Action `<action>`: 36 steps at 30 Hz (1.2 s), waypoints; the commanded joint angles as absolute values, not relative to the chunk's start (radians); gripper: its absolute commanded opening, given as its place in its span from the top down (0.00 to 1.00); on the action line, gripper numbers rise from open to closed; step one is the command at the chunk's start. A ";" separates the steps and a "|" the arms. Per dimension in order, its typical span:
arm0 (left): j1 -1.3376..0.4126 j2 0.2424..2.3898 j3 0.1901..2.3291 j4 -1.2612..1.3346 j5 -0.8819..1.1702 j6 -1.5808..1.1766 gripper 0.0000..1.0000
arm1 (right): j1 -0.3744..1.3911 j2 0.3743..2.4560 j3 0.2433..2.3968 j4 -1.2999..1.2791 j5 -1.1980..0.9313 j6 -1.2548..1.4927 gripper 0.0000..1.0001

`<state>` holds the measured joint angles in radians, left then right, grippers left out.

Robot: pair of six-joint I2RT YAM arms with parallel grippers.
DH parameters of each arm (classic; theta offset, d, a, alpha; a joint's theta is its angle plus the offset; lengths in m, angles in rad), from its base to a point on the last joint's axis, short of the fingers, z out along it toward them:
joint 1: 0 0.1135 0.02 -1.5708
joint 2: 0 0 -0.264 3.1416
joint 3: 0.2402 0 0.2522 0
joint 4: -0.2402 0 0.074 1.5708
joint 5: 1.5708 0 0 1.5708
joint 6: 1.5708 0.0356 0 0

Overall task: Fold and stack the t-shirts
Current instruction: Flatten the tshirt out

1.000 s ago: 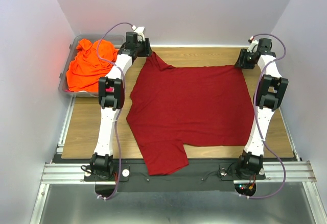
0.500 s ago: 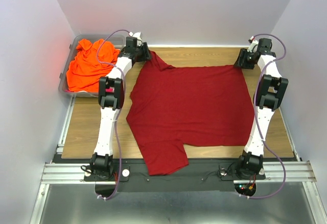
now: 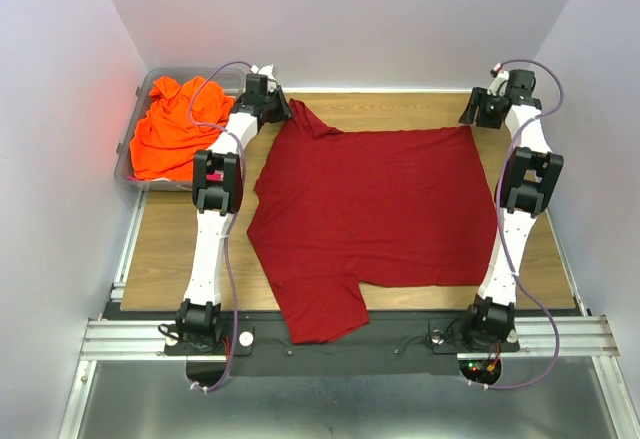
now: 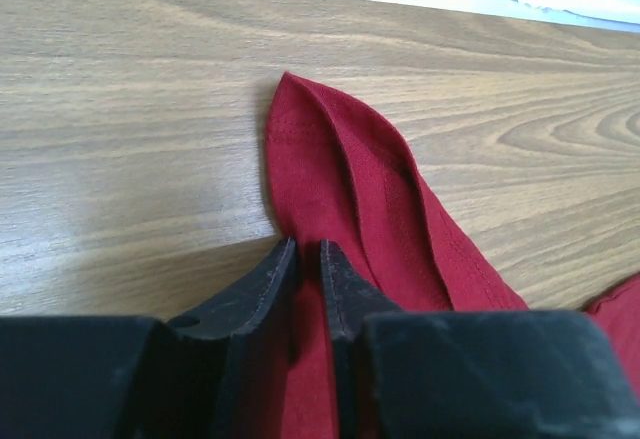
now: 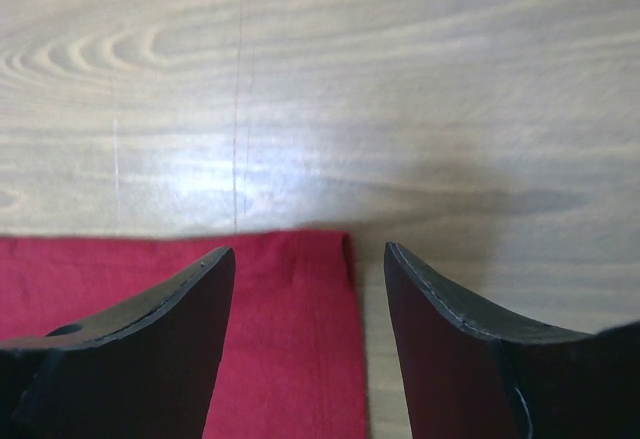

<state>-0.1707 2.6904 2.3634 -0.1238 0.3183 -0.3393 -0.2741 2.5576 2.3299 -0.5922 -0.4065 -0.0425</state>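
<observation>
Showing the dark crimson t-shirt (image 3: pixel 380 209) lying spread out and mostly smooth across the middle of the wooden table (image 3: pixel 160 249), reaching with one short sleeve to the near edge between the two arm bases and with the other sleeve, gathered into folds, toward the far left. Pinching that far sleeve in the left gripper (image 4: pixel 305 249), fingers clamped nearly together on the red cloth just behind its pointed, hemmed tip. Straddling the shirt's far right hem corner with the right gripper (image 5: pixel 308 251), fingers spread wide to either side of the cloth and gripping nothing. Showing also a bright orange t-shirt (image 3: pixel 175 129) lying crumpled in a clear grey plastic bin (image 3: pixel 127 174) at the table's far left, just beside the left forearm. Flanking the crimson shirt with both white arms (image 3: pixel 215 219) along its left and right edges, covering none of the cloth's middle. Enclosing table and bin with pale walls (image 3: pixel 340 19) on three sides.
</observation>
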 commanded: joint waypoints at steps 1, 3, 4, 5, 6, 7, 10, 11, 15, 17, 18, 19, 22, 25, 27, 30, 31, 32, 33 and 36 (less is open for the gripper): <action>-0.178 2.709 2.370 -0.153 0.333 -0.345 0.76 | -0.281 2.606 2.393 -0.534 -0.399 -0.015 0.33; -0.178 2.709 2.368 -0.152 0.333 -0.345 0.79 | -0.279 2.626 2.401 -0.528 -0.422 -0.005 0.34; -0.178 2.707 2.368 -0.153 0.333 -0.345 0.80 | -0.278 2.632 2.399 -0.526 -0.425 -0.005 0.37; -0.178 2.709 2.367 -0.152 0.331 -0.345 0.80 | -0.278 2.634 2.398 -0.526 -0.429 -0.005 0.37; -0.178 2.707 2.367 -0.152 0.331 -0.344 0.81 | -0.278 2.634 2.385 -0.525 -0.442 -0.003 0.39; -0.178 2.707 2.367 -0.152 0.333 -0.345 0.83 | -0.278 2.632 2.376 -0.525 -0.445 -0.005 0.40; -0.178 2.707 2.367 -0.146 0.337 -0.345 0.91 | -0.278 2.634 2.350 -0.523 -0.456 -0.008 0.47; -0.178 2.707 2.368 -0.143 0.339 -0.345 0.93 | -0.278 2.634 2.350 -0.523 -0.456 -0.009 0.50; -0.176 2.701 2.376 -0.126 0.345 -0.322 1.00 | -0.278 2.631 2.359 -0.522 -0.471 -0.006 0.75; -0.167 2.688 2.372 -0.109 0.374 -0.308 1.00 | -0.278 2.619 2.370 -0.522 -0.476 -0.006 0.93; -0.164 2.677 2.370 -0.107 0.379 -0.302 1.00 | -0.278 2.615 2.373 -0.522 -0.476 -0.005 0.99; -0.161 2.668 2.368 -0.106 0.383 -0.296 1.00 | -0.278 2.608 2.375 -0.522 -0.472 -0.006 0.99; -0.150 2.625 2.359 -0.087 0.420 -0.272 1.00 | -0.278 2.582 2.373 -0.519 -0.479 -0.012 0.99; -0.146 2.551 2.294 -0.040 0.442 -0.220 1.00 | -0.278 2.556 2.368 -0.517 -0.485 -0.017 0.99; -0.147 2.516 2.272 -0.011 0.443 -0.198 1.00 | -0.278 2.545 2.367 -0.515 -0.485 -0.020 0.99; -0.146 2.462 2.255 -0.009 0.440 -0.150 1.00 | -0.279 2.528 2.368 -0.514 -0.485 -0.023 0.99; -0.147 2.451 2.241 -0.009 0.431 -0.140 1.00 | -0.279 2.520 2.367 -0.514 -0.480 -0.026 0.99; -0.147 2.432 2.235 -0.006 0.426 -0.115 1.00 | -0.279 2.516 2.367 -0.514 -0.480 -0.028 0.99; -0.146 2.422 2.226 -0.006 0.426 -0.104 1.00 | -0.281 2.513 2.368 -0.512 -0.476 -0.029 0.99; -0.143 2.401 2.195 -0.005 0.426 -0.077 1.00 | -0.284 2.497 2.370 -0.511 -0.477 -0.028 0.99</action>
<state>-0.1528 2.5351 2.2169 -0.0616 0.4152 -0.1535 -0.2745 2.6026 2.3573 -0.5468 -0.4644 -0.0143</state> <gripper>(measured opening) 0.025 0.019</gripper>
